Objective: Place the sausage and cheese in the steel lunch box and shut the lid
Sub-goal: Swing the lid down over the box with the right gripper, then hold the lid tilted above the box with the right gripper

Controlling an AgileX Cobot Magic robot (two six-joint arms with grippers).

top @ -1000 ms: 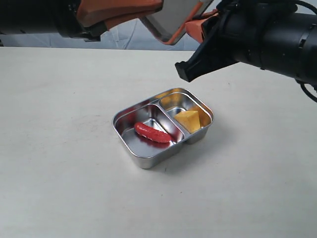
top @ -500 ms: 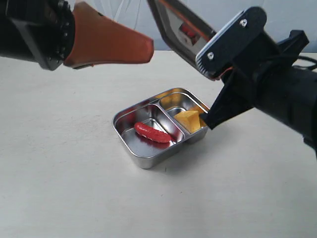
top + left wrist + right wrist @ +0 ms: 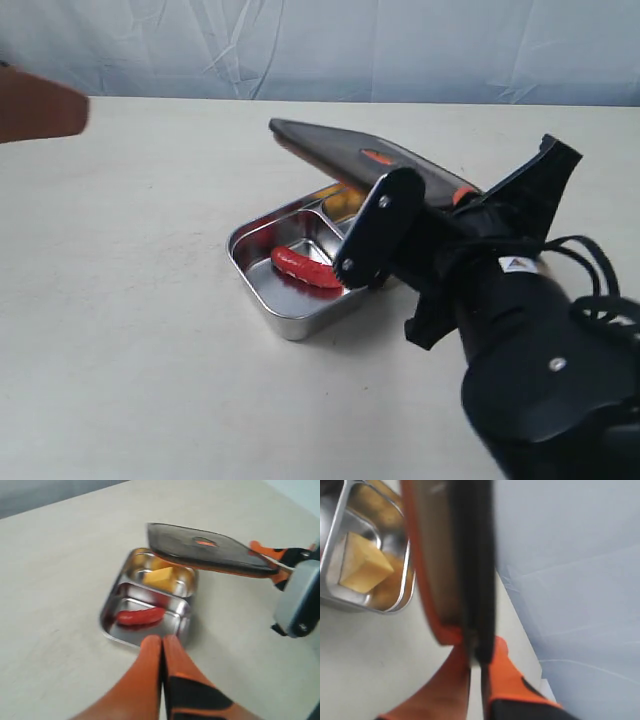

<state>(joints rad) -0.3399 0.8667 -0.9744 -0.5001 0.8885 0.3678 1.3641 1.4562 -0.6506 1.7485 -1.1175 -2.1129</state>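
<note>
The steel lunch box (image 3: 262, 308) stands mid-table. The red sausage (image 3: 306, 268) lies in its larger compartment and the yellow cheese (image 3: 160, 576) in the smaller one. A dark lid (image 3: 360, 152) with an orange valve hangs tilted over the cheese side, its far edge raised and apart from the rim. My right gripper (image 3: 463, 194) is shut on the lid's edge; the right wrist view shows that grip (image 3: 477, 650) with the lid (image 3: 470, 555) edge-on. My left gripper (image 3: 162, 640) is shut and empty, high up and well away from the box (image 3: 112, 630), and shows at the exterior view's left edge (image 3: 55, 105).
The bare cream table (image 3: 130, 350) runs all round the box. A pale blue cloth backdrop (image 3: 400, 45) rises behind it. My bulky black right arm (image 3: 540, 360) fills the front right.
My right arm has swung down and forward, bringing the lid from high up to just over the box. My left gripper has pulled away to the left.
</note>
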